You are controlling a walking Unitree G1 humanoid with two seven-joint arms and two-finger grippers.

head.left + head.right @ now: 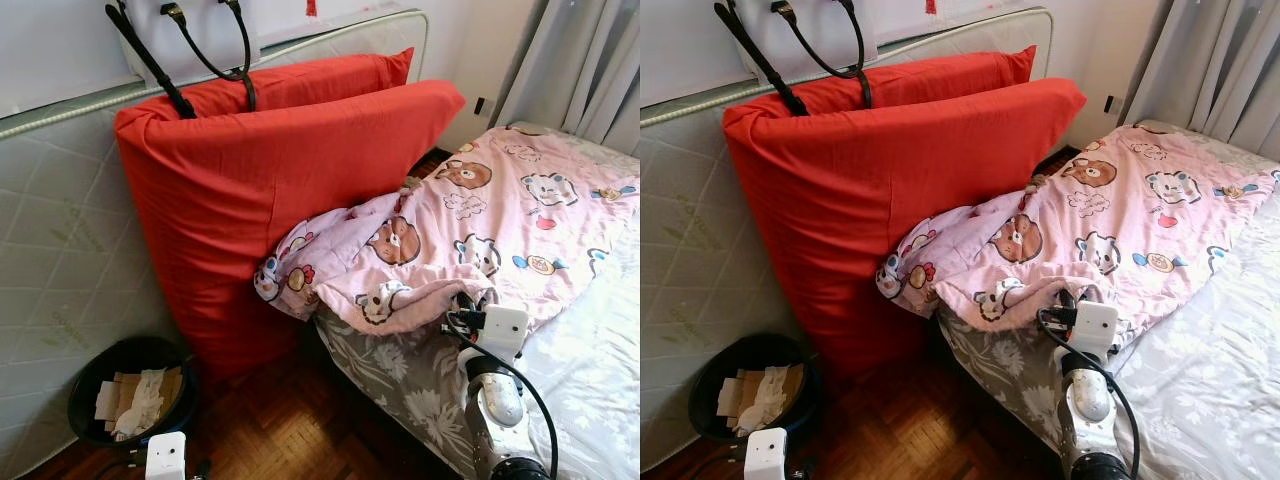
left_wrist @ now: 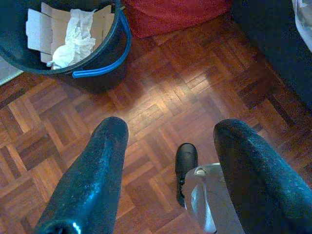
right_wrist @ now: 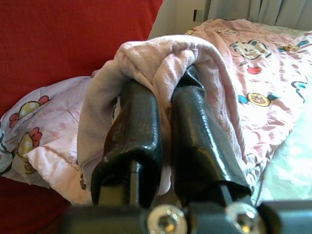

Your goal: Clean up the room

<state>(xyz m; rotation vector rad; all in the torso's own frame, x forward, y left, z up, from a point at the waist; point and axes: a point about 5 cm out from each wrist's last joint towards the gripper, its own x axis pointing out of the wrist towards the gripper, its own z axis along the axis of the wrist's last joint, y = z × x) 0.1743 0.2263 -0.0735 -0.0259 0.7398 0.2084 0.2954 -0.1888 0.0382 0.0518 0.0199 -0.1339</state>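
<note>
The right gripper (image 3: 163, 105) has its two black fingers (image 3: 134, 131) clamped on a fold of the pink cartoon blanket (image 1: 480, 230), the cloth bunched over and between them; the rest of the blanket spreads away from it across the bed (image 1: 590, 370), with one corner spilling off the bed's edge against the red mattress (image 1: 260, 190) that leans just beyond the gripper; behind that stands a pale quilted mattress (image 1: 60, 260). The left gripper (image 2: 168, 165) hangs low over the parquet floor (image 2: 161, 92), fingers spread apart and holding nothing; ahead of it sits a black bucket (image 2: 105, 68) with cardboard and crumpled paper inside.
</note>
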